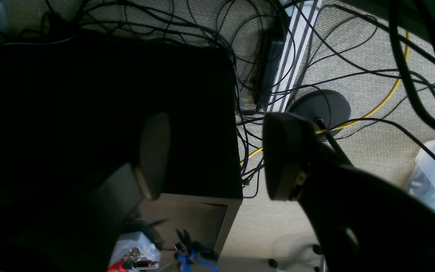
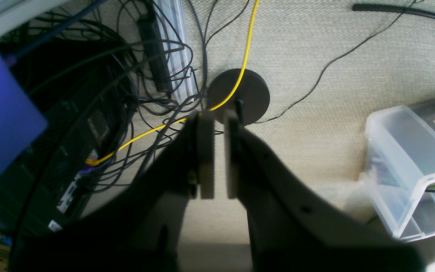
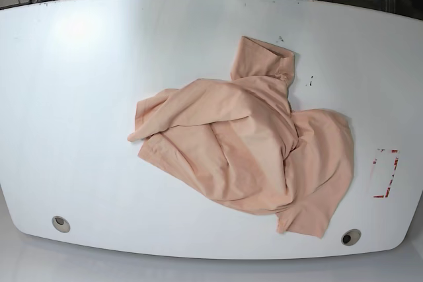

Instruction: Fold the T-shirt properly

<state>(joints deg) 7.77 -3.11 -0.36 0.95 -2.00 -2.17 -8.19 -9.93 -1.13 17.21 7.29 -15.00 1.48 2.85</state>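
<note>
Starting at the left of the base view, the white table [image 3: 73,97] is bare there, and the T-shirt [image 3: 251,143] lies crumpled from the middle toward the right of the frame, with layers heaped over one another, a sleeve or hem flap sticking up toward the upper centre, and another flap trailing to the lower right near a round hole in the tabletop [image 3: 351,236]. Neither arm shows in that view; both wrist cameras look down at carpet and tangled cables off the table. The right gripper [image 2: 220,158] has its jaws nearly closed with only a thin slot between them, and nothing sits in it. The left gripper [image 1: 212,155] stands with its jaws well apart and also has nothing in hand. The main risk, as I judge it, lies in the heap itself: with seams and corners buried, a pinch taken on the central mound is likely to catch several layers at once, so a lift would drag the whole bundle instead of spreading it. A grasp on the lower right flap could pull cloth over the table edge close by. The nearly closed right gripper would have to open before it comes down, or it would only push the fabric. The red-marked patch [image 3: 384,173] at the far right may be covered if the shirt slides that way.
</note>
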